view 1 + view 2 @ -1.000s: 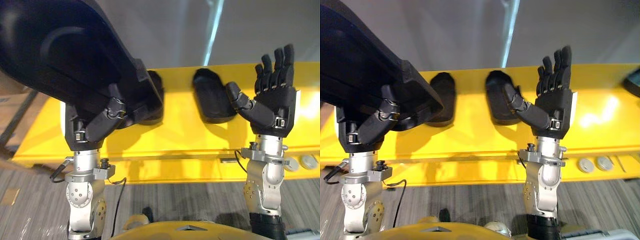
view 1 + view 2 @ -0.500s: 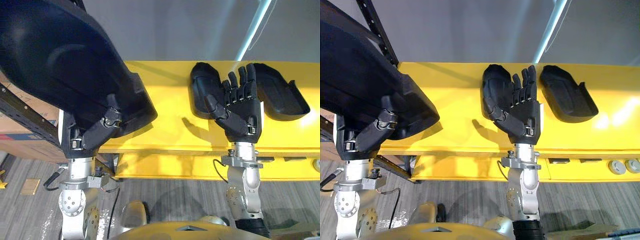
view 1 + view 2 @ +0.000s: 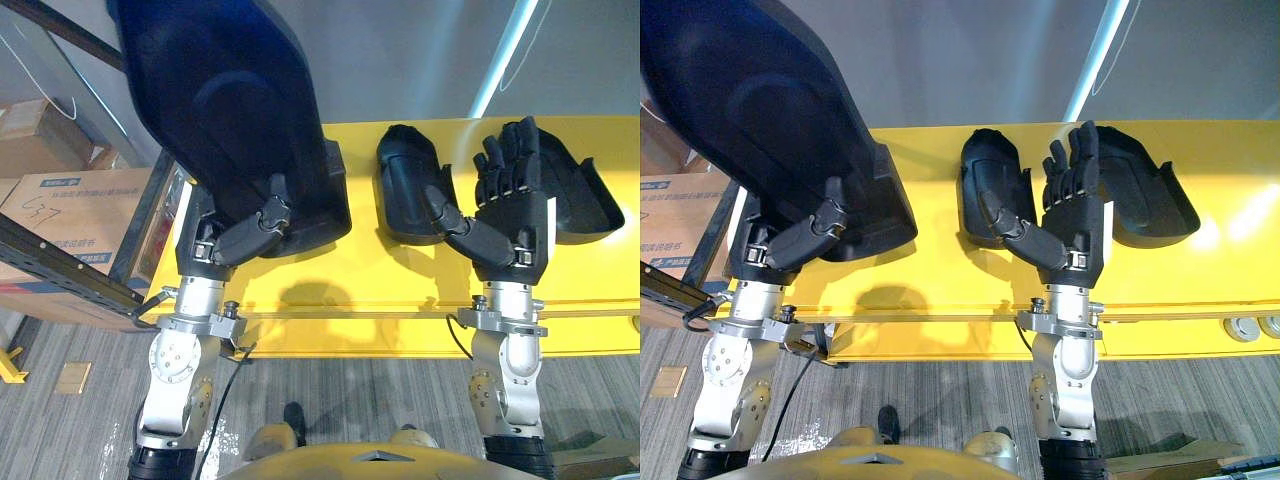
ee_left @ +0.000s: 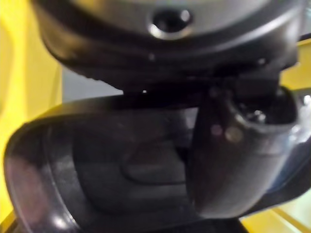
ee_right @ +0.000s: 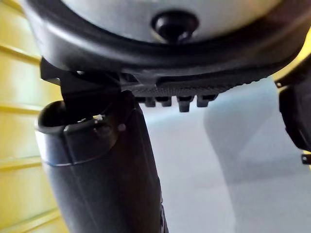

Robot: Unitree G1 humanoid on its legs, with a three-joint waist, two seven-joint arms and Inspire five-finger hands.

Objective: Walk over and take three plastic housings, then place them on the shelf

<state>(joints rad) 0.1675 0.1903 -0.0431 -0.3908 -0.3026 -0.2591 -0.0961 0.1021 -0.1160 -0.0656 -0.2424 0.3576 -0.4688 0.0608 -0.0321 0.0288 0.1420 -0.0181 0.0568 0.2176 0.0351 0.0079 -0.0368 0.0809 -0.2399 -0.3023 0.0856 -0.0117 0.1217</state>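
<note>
Left eye view, and nearest to us at 9 o'clock is the left hand [image 3: 228,245], thumb and fingers curled tight on the lower edge of a big black plastic housing [image 3: 220,100]. That housing towers up toward 11 o'clock, held in front of the yellow shelf [image 3: 380,275]. In the left wrist view we see the thumb [image 4: 233,155] pressed flat against the glossy dark shell, so the grip is firm.

Over at 3 o'clock is the right hand [image 3: 512,230]. Its fingers are straight and pointing to 12, the thumb is out toward 10 o'clock, and it holds nothing. The right wrist view confirms it, with the thumb [image 5: 102,170] standing free.

Off at 9 o'clock, beside the shelf, we have cardboard boxes [image 3: 70,215] behind a dark rack beam [image 3: 60,268].

Further back on the shelf, a second housing [image 3: 400,190] lies hollow side up at 10 o'clock from the right hand. We cannot tell whether the thumb tip touches it. A third housing [image 3: 590,200] lies behind the raised fingers, poking out toward 3 o'clock.
</note>
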